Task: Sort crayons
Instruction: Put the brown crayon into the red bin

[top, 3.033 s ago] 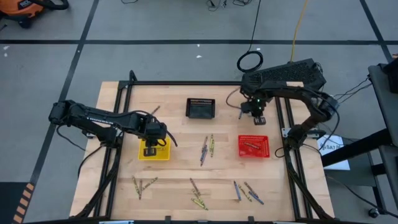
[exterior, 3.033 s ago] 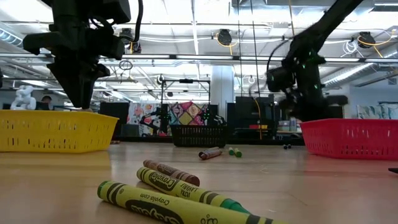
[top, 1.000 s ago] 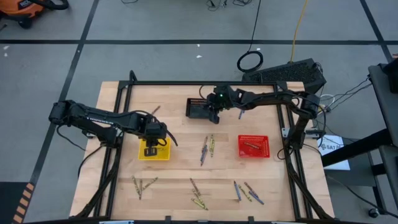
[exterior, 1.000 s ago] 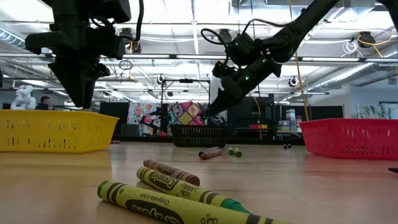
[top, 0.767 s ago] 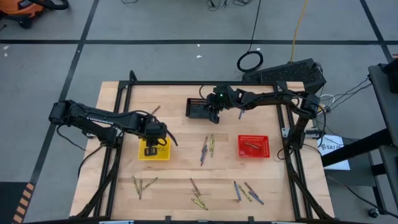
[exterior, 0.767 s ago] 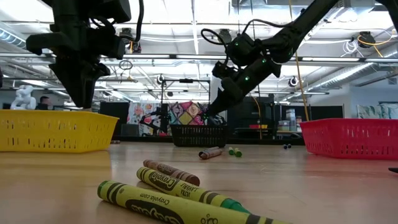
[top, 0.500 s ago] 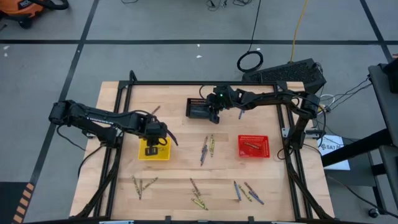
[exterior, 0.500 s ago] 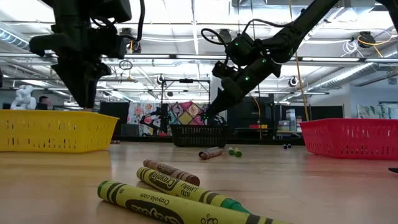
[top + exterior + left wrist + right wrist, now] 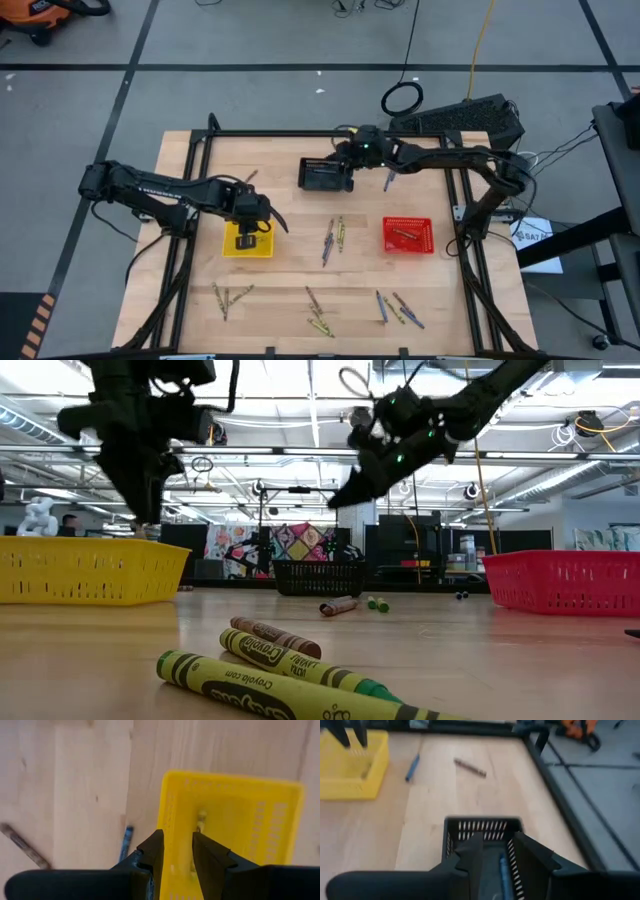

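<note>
Crayons (image 9: 320, 310) lie scattered at my bench's (image 9: 290, 270) six o'clock, nearest reading "Crayola"; a blue one lies lengthwise inside the black basket (image 9: 323, 176). Right tool (image 9: 495, 851) spread above it; left tool (image 9: 176, 851) spread over the yellow basket (image 9: 247, 240).

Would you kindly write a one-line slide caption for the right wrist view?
Right claw open above the black basket, a blue crayon lying inside.
</note>
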Robot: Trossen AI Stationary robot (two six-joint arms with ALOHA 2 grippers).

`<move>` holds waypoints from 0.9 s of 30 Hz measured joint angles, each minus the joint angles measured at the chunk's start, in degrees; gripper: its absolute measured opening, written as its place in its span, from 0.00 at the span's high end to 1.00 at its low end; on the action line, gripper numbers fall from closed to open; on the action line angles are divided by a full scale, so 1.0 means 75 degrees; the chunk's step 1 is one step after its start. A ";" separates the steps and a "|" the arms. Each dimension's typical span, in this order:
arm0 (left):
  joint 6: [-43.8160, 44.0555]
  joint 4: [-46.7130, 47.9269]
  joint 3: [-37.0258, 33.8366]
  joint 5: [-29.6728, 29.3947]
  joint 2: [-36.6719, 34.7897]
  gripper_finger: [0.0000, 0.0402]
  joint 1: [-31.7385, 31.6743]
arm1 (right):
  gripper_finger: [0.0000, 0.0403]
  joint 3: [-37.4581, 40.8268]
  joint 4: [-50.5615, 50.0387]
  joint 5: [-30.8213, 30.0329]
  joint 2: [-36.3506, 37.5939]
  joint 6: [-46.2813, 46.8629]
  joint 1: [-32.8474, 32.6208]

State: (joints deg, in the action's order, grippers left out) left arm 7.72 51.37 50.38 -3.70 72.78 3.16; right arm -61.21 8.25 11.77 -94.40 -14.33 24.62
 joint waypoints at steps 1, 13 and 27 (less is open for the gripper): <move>-0.0096 0.0003 0.0096 -0.0001 -0.0001 0.75 0.0030 | 0.75 -0.0003 -0.0012 -0.0001 0.0189 -0.0005 0.0000; -0.2020 -0.1915 0.0430 0.0556 0.0100 0.75 0.0688 | 0.75 -0.0006 -0.1144 0.0000 0.2443 0.0595 0.0000; -0.2488 -0.2383 0.1546 0.0576 0.1958 0.75 0.1380 | 0.75 -0.0009 -0.1365 0.0006 0.2959 0.1618 0.0000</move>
State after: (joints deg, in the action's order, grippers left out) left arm -10.94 33.50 61.98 0.62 87.47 13.51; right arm -61.28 -1.98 11.81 -72.20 -2.19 24.62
